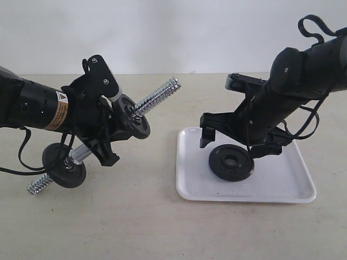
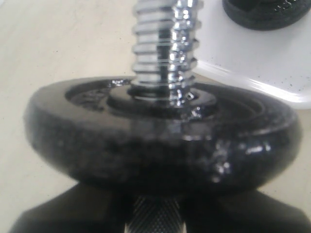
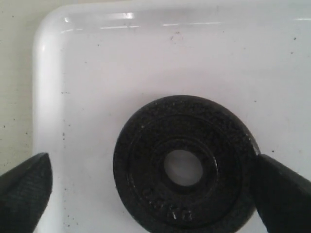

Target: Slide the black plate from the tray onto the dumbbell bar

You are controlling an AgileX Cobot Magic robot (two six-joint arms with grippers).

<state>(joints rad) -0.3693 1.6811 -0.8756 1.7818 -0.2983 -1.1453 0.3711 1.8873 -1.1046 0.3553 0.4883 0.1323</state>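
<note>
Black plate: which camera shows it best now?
Right wrist view: the black plate is large, seen from above, hole and rim clear. The exterior view shows it small, on the tray; the left wrist view catches only its edge.

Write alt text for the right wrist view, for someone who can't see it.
A small black plate with a central hole lies flat on the white tray, between the two dark fingertips of the open right gripper. One fingertip sits right at the plate's edge; the other stands well clear of it.
</note>
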